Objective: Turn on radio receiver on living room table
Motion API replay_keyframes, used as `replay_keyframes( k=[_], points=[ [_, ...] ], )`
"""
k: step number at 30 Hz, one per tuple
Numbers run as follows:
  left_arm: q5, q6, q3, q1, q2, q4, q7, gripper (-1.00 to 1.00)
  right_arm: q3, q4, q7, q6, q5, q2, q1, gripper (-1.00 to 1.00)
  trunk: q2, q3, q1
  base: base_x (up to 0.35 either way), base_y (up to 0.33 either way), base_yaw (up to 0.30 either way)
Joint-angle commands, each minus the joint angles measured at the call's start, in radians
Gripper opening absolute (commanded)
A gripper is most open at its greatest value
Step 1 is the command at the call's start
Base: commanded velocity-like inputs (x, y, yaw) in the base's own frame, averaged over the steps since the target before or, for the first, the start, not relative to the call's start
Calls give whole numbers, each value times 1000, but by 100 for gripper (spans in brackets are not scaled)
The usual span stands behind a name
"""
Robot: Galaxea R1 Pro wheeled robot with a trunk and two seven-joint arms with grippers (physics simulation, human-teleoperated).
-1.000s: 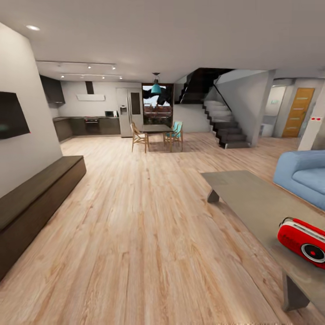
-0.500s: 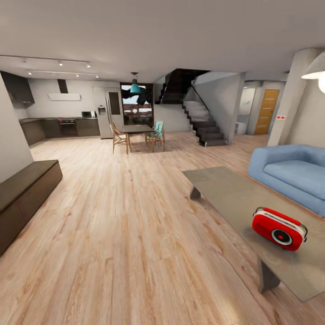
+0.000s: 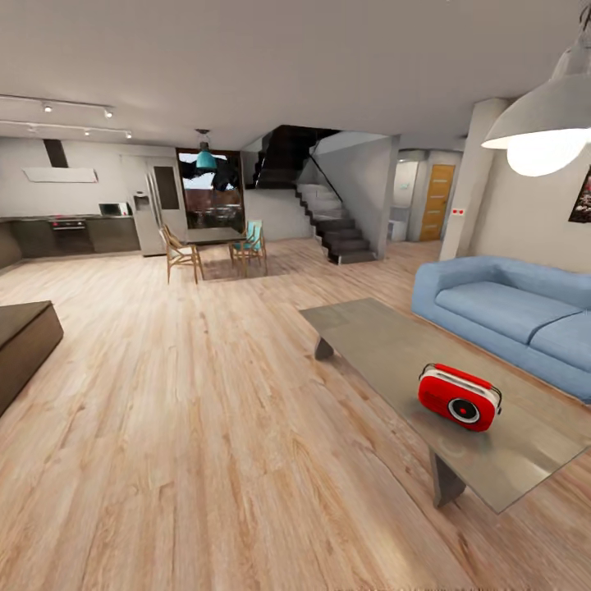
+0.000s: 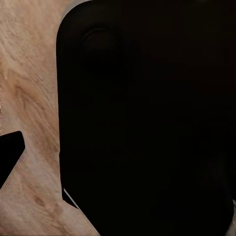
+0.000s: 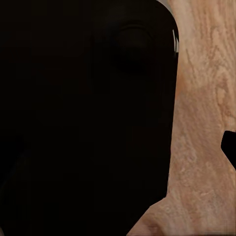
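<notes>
The red radio receiver (image 3: 460, 398) stands upright near the close end of the low grey-beige table (image 3: 377, 336) in the living room. Its round dial faces me and its wire handle is on top. In the head view it is to my right and some way ahead, across the light wood floor (image 3: 205, 427). In the left wrist view a black robot part (image 4: 147, 118) hangs over the floor, with a dark tip (image 4: 10, 160) at the edge. The right wrist view has the same black part (image 5: 83, 118) and a dark tip (image 5: 229, 147). I cannot tell how the jaws stand.
A blue sofa (image 3: 509, 308) runs behind the table at the right, under a white pendant lamp (image 3: 542, 123). A dark low bench (image 3: 20, 336) sits at the left. Far back are the dining table with chairs (image 3: 213, 242), the kitchen and the stairs (image 3: 332, 230).
The camera has swung to the right, so the radio, table and sofa now sit further left in the picture. Nothing in the room itself has moved.
</notes>
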Motion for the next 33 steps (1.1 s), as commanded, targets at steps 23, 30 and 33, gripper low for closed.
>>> replay_keyframes(
  k=[23, 30, 33],
  points=[
    [0, 0, 0, 0, 0, 0, 0, 100, 0, 0, -2, 0, 0, 0, 0, 100, 0, 0, 0, 0, 0, -282],
    [0, 0, -1, 0, 1, 0, -2, 100, 0, 0, -6, 0, 0, 0, 0, 100, 0, 1, 0, 19, 0, -108],
    [1, 0, -1, 0, 2, 0, -6, 100, 0, 0, -6, 0, 0, 0, 0, 100, 0, 1, 0, 212, 27, -10]
  ],
)
